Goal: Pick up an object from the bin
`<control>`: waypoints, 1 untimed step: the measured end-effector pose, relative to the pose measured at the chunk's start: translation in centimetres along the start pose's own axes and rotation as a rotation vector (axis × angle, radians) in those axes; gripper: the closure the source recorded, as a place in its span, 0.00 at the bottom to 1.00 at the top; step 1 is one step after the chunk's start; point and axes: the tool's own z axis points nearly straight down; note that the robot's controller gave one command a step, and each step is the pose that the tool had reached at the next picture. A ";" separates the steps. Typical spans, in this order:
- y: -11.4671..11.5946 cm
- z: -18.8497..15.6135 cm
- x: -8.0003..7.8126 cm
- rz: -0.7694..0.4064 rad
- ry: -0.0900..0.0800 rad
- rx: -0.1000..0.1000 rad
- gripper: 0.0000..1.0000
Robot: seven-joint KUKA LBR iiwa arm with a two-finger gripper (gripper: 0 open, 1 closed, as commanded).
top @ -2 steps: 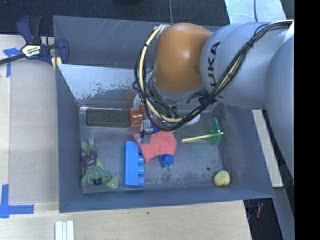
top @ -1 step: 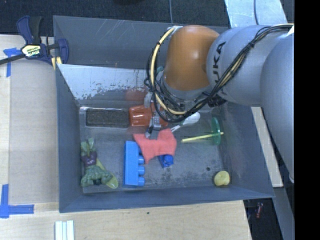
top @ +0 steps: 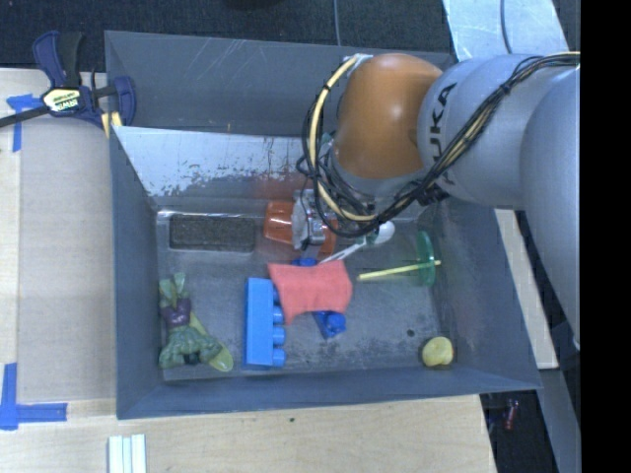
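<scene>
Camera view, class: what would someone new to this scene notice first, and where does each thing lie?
First the big silver arm with its orange wrist cover, reaching in from the right over the bin at its far side. Next the colours on the floor: a pink cloth in the middle with a blue brick just left of it, and a yellow lump in the near right corner.

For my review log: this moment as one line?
end effector: down in bin | beside orange cup, behind red cloth | grasp: cannot tell
</scene>
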 end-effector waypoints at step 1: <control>0.0 0.0 0.0 0.000 0.000 0.000 1.00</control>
